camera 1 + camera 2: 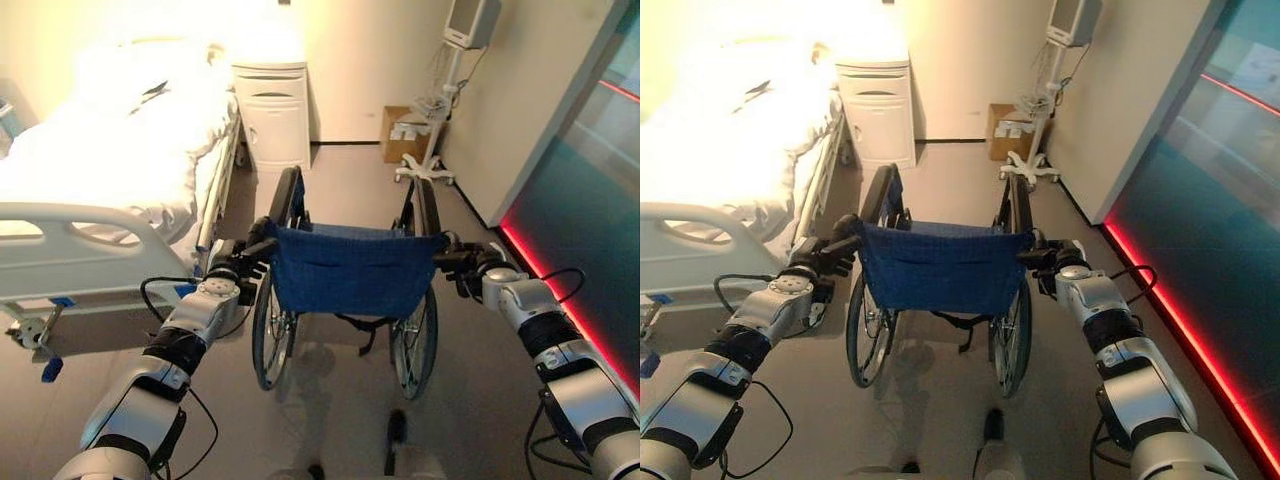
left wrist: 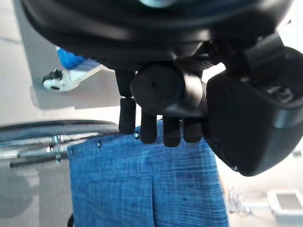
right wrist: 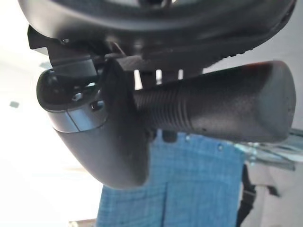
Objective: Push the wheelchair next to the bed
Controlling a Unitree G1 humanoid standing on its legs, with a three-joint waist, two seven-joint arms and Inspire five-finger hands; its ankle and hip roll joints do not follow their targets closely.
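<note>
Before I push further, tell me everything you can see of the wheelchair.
The wheelchair stands upright on the floor, facing away from the robot, beside the foot end of the bed but apart from it. It has a blue cloth backrest, dark armrests, a metal frame and two large spoked wheels; its seat looks vacant. The left hand and the right hand are each curled round a black ribbed push handle.

Beige floor [image 1: 330, 400] — wheelchair [image 1: 345, 270], bed [image 1: 110, 170], white cabinet [image 1: 272, 115], monitor stand [image 1: 428, 170], cardboard box [image 1: 398, 133].
</note>
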